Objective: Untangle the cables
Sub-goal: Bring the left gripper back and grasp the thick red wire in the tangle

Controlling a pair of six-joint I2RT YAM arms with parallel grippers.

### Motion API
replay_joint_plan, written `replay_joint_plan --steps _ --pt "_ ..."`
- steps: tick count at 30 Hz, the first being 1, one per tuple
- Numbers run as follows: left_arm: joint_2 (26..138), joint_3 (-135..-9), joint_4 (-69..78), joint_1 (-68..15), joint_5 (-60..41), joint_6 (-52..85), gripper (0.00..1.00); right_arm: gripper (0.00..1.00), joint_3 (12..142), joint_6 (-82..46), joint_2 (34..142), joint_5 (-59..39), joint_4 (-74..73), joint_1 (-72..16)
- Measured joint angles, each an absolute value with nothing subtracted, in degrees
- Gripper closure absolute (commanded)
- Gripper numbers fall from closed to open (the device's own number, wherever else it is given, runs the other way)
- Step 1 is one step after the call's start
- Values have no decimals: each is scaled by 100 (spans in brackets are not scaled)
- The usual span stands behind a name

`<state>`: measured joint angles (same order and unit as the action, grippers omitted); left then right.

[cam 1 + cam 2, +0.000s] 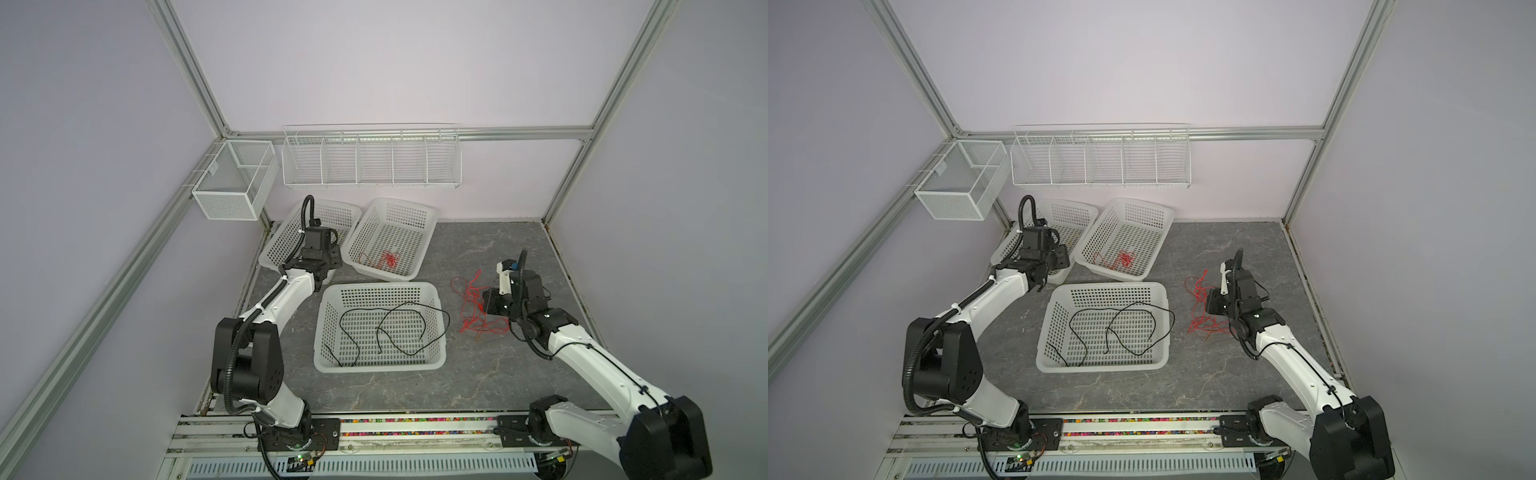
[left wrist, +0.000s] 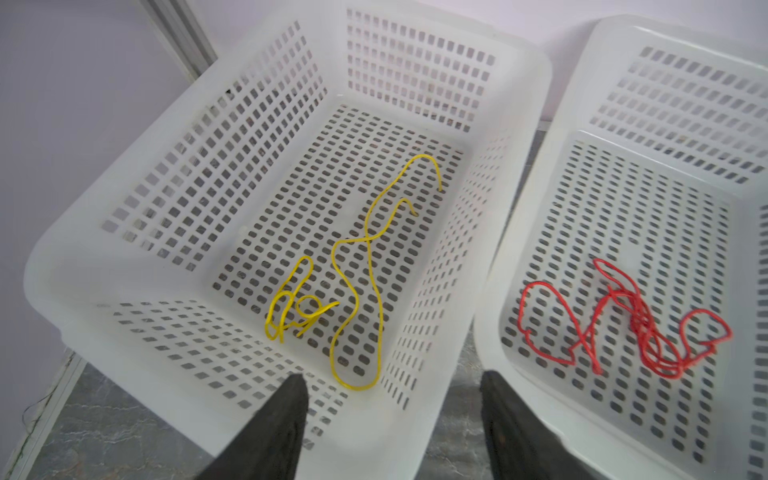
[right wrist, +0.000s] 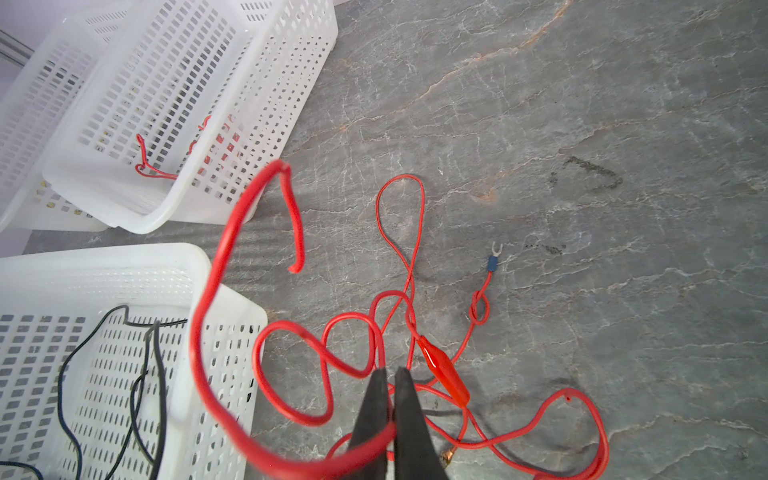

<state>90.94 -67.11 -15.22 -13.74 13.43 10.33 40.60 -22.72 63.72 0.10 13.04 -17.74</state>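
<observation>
Hanging over the far-left basket (image 2: 523,124), the left end effector (image 2: 390,376) has its jaws well apart with nothing between them. Yellow cables (image 2: 375,291) lie loose on that basket's floor. The middle basket (image 2: 586,75) just beside it, also by the far edge of the surface (image 3: 582,124), holds a red bunch (image 2: 640,328). The near basket (image 1: 380,286), around the middle of the surface, holds black cables (image 3: 161,374). Toward the right edge, the right end effector (image 3: 390,370) is pinched tight on a red cable (image 3: 202,299), which arcs up off the surface. Below it a red tangle (image 1: 473,300) lies on the bare surface between the near basket and the right edge. A red clip (image 3: 442,370) and a blue fork terminal (image 3: 493,262) show among its strands.
</observation>
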Motion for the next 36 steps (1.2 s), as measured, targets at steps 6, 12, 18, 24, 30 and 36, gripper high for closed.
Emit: replay_joint_plan --steps 6,12,18,24,30,36 --pt "8713 -6475 -1389 -2117 1129 799 34 94 4062 -2270 6246 -158 1302 -1778" --pt "8390 -6182 -838 -3417 738 250 31 93 4145 -2270 6064 -460 1271 -1778" --pt "8390 -6154 -211 -4397 167 -167 26 93 4187 -2311 5752 -738 1197 -1778" --pt "8750 -6160 410 -4831 -141 -353 25 93 4309 -2314 5437 -725 1201 -1778" --pt "9181 -6204 624 -5234 -471 -478 9 93 4309 -2314 5325 -685 1273 -1778" --pt "9260 -6202 1332 -5446 -910 -484 1 93 4309 -2316 5312 -701 1315 -1778"
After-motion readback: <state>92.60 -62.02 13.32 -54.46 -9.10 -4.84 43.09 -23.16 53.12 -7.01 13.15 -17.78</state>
